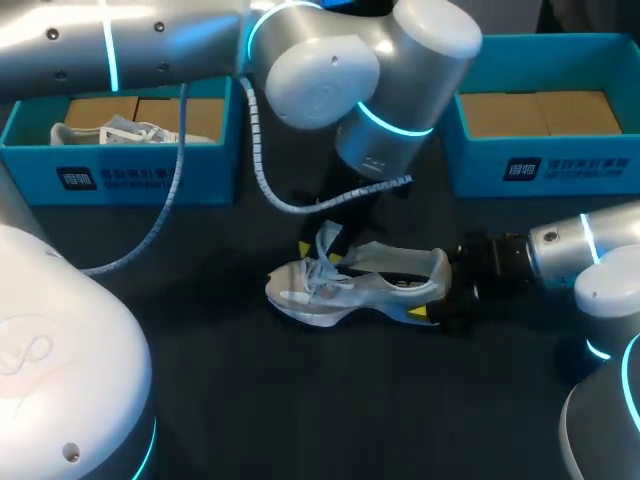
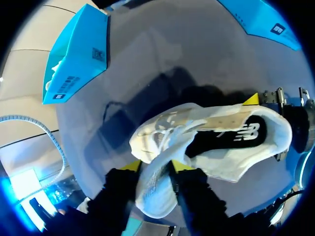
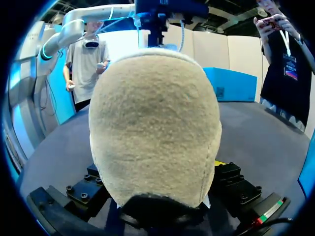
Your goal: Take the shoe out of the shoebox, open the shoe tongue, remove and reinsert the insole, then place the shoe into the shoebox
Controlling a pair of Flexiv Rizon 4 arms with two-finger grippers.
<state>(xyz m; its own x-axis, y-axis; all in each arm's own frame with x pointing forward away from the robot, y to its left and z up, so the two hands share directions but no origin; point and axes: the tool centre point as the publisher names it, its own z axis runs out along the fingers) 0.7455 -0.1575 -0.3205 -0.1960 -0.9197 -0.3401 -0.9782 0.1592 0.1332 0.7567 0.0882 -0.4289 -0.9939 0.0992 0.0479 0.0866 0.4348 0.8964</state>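
Looking down from the head camera, I see the shoe [image 1: 375,285] standing on its sole on the dark table [image 1: 300,400], outside both boxes, with its toe towards my left side and its heel towards my right. My left arm comes in from the far left corner and bends down over the shoe's front half. In its wrist view the left gripper [image 2: 156,167] has the tongue [image 2: 156,189] pinched between its two yellow tips, jaws narrow, one finger against each face of the white fabric. The tongue stands up and away from the opening, and the loosened laces [image 1: 318,270] lie slack over the front of the shoe. Inside the open collar I can make out the dark insole [image 2: 231,135] lying flat in the shoe. My right arm reaches in low from the right, and the right gripper [image 1: 438,290] clasps the heel from two sides, jaws set about as wide as the heel, with one yellow tip against the near side and the other on the far side. From its own wrist camera the pale heel fills most of what I can see between the fingers. At the far left stands a blue shoebox [image 1: 140,175] with a second shoe [image 1: 110,132] lying in it. At the far right stands another blue shoebox [image 1: 540,165], well apart from the shoe on the table.
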